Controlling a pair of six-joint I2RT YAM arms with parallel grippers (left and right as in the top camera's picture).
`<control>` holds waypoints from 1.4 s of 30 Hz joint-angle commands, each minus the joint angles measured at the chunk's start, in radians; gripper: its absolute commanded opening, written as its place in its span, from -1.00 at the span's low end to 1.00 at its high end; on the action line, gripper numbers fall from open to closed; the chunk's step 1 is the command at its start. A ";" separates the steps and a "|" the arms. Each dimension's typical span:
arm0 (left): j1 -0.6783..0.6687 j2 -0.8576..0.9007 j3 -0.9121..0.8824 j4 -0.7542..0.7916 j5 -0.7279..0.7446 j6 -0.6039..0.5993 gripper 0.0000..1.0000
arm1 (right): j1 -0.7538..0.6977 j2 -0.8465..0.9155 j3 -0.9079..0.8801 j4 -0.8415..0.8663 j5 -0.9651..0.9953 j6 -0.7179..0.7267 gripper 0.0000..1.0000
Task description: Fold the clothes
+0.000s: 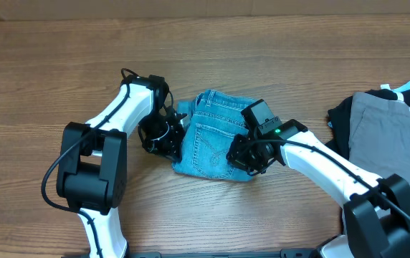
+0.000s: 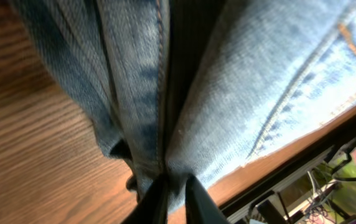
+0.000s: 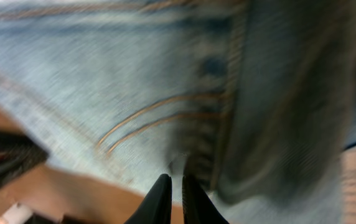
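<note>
Closely at the left gripper, its two dark fingers are slightly apart and opening at a fold of the jeans, and the light-blue denim bunches into a narrow pleat between them. From this pleat the cloth spreads away from the fingers, with an orange seam running along it, and the wooden table shows at both sides of it. The right gripper has its fingers almost together, with only a thin slit between them, and the tips are against the denim; the picture is blurred, so I cannot tell if cloth is held between them. Just beyond these tips two curved orange stitch lines cross the fabric. In the overhead view the jeans lie as a compact folded bundle between the two grippers, a back pocket facing up, with one gripper at each side edge. Farther out, past the right arm, a grey garment lies on a black garment at the table edge.
</note>
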State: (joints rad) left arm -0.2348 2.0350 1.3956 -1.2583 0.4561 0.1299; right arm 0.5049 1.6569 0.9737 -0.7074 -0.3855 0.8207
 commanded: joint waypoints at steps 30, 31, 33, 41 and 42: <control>0.089 0.109 0.024 0.251 0.217 0.031 0.77 | 0.002 0.145 -0.008 -0.011 -0.001 0.017 -0.86; 0.089 0.109 0.018 0.261 0.217 0.031 0.77 | 0.002 0.145 -0.008 -0.009 -0.001 0.017 -0.86; 0.089 0.110 0.000 0.282 0.218 0.030 0.79 | 0.002 0.145 -0.008 -0.006 -0.001 0.017 -0.86; 0.087 0.126 -0.150 0.463 0.253 -0.061 0.83 | 0.002 0.145 -0.008 0.003 -0.001 0.017 -0.85; 0.087 0.130 -0.167 0.480 0.258 -0.068 0.82 | 0.002 0.145 -0.008 0.003 -0.001 0.017 -0.85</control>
State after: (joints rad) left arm -0.1345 2.0850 1.3167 -0.8215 0.7876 0.1009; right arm 0.4984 1.7611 0.9825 -0.7040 -0.4030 0.8436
